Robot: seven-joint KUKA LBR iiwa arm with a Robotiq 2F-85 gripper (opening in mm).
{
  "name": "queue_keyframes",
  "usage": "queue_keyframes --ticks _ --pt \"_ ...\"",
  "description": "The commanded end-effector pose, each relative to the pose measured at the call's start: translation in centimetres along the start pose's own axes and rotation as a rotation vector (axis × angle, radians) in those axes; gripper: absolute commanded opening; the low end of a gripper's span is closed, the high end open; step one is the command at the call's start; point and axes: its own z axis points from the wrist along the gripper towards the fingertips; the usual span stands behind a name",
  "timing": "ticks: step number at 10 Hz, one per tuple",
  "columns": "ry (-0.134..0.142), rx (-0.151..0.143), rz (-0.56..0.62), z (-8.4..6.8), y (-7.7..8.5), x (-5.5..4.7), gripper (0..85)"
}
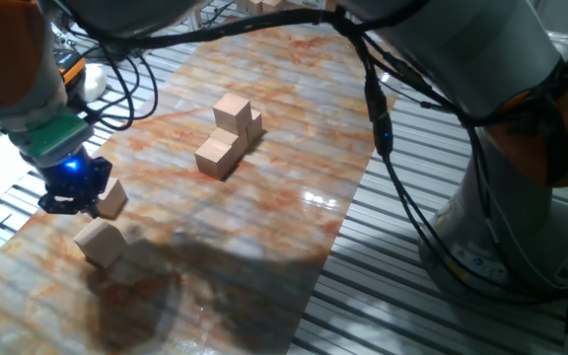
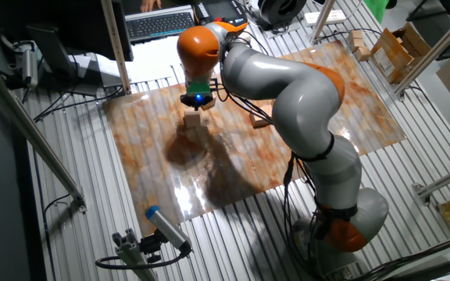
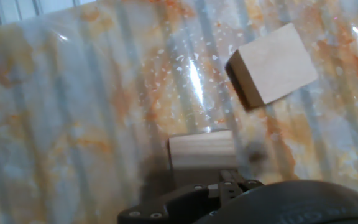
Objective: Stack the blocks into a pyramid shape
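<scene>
The marble-patterned mat (image 1: pixel 264 168) covers most of the table, and my arm (image 2: pixel 287 86) reaches across it from the base at about four o'clock in the other fixed view. Near the mat's middle sits the started pile (image 1: pixel 230 136): a few wooden cubes pressed together, one raised on top. I count about four but cannot be sure, since they hide each other.

Out at eight o'clock from the pile, well apart from it, my gripper (image 1: pixel 75 202) hangs low over the mat. A block (image 1: pixel 112 198) sits tilted right at my fingers; whether they are clamped on it or only alongside, I cannot tell. The hand view shows that block (image 3: pixel 202 150) just ahead of my fingers, its face square to me.

A loose block (image 1: pixel 101 243) lies just beside it, at about one o'clock, skewed on the mat.

To do this step well, I judge I should grip centred on opposite flat faces, lift straight up clear of the loose neighbour, then level the cube before carrying it to the pile.
</scene>
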Motion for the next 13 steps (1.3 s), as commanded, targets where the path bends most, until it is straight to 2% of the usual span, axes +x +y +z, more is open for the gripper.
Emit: queue_keyframes --ticks 1,3,4,5,7,9,10,11,13 --pt "0.006 0.002 -0.026 0.08 0.05 -0.01 0.0" --pt "0.019 -0.011 -0.072 0.17 0.13 0.03 0.0" --pt "0.023 0.002 -0.069 0.16 0.22 0.06 0.0" --pt "0.022 0.025 -0.057 0.16 0.38 0.09 17.0" --pt "0.021 0.055 -0.019 0.13 0.79 0.19 17.0" --pt "0.016 0.056 -0.015 0.18 0.94 0.21 17.0" --pt "0.011 0.066 -0.002 0.38 0.95 0.16 34.0" --pt "0.004 0.082 0.01 0.46 1.0 0.13 34.0" --pt "-0.005 0.082 0.023 0.55 1.02 0.16 34.0"
